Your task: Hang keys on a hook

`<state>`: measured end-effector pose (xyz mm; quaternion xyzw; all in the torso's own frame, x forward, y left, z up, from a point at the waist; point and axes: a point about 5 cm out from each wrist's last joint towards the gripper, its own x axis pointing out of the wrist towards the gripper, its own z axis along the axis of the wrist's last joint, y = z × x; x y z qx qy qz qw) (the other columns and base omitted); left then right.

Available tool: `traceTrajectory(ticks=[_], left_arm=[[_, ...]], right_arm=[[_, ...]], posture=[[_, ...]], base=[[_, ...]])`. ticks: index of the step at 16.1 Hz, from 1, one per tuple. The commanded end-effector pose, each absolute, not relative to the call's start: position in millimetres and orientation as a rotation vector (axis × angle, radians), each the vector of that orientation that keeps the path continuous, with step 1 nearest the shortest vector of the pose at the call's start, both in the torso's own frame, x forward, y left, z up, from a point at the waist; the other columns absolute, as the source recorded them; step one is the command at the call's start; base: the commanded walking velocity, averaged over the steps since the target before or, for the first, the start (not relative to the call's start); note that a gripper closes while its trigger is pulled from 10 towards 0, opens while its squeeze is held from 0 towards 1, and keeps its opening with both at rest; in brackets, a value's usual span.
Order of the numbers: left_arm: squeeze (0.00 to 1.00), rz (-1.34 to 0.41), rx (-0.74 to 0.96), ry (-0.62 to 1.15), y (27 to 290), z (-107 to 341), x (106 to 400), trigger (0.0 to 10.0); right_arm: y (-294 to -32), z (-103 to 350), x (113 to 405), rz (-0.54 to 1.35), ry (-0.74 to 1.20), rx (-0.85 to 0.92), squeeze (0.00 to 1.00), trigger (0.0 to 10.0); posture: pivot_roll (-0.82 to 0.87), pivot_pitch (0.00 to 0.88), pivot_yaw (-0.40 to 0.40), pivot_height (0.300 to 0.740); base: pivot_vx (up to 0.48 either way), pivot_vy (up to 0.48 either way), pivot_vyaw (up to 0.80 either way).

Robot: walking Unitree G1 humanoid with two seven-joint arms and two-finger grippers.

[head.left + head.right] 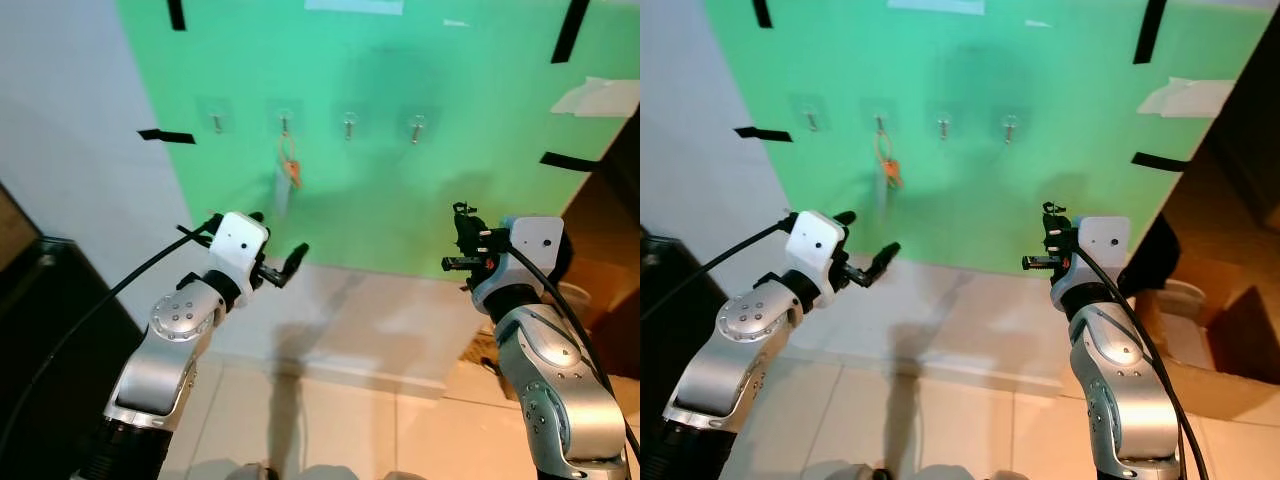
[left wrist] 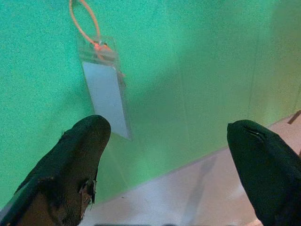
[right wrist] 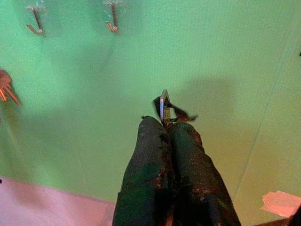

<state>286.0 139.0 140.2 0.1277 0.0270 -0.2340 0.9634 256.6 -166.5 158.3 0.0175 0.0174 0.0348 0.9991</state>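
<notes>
A green board [image 1: 400, 170] on the wall carries a row of several hooks. From the second hook from the left [image 1: 284, 124] hangs a set of keys [image 1: 291, 172] on an orange loop [image 2: 84, 21] with a clear tag [image 2: 106, 96]. My left gripper [image 1: 278, 238] stands open just below and in front of the tag, with nothing between its fingers. Further right, my right gripper [image 1: 465, 228] is shut on a small metal ring with black bits [image 3: 164, 103]. It is raised before the board, below the rightmost hook [image 1: 417, 128].
Black tape strips [image 1: 166, 136] and a white paper [image 1: 600, 97] are stuck on the board. Dark furniture [image 1: 40, 300] stands at the left and a cardboard box [image 1: 600, 270] at the right. Below the board are a white wall base and tiled floor [image 1: 340, 420].
</notes>
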Motion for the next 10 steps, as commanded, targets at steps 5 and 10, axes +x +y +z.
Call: traceTrajectory(ticks=[5, 10], left_arm=[[0.0, -0.453, 0.272, 0.028, 139.6, 144.2, 284.6, 10.0], [0.0, -0.486, 0.266, 0.01, 137.0, 147.4, 284.9, 10.0]], right_arm=[[-162.0, 157.7, 257.4, 0.085, 0.043, 0.035, 0.0, 10.0], [-159.5, 160.4, 257.1, 0.094, 0.019, 0.047, 0.0, 10.0]], posture=[[-0.12, 0.0, 0.005, 0.732], [-0.13, 0.0, 0.011, 0.732]], base=[[0.0, 0.0, 0.0], [0.0, 0.0, 0.0]])
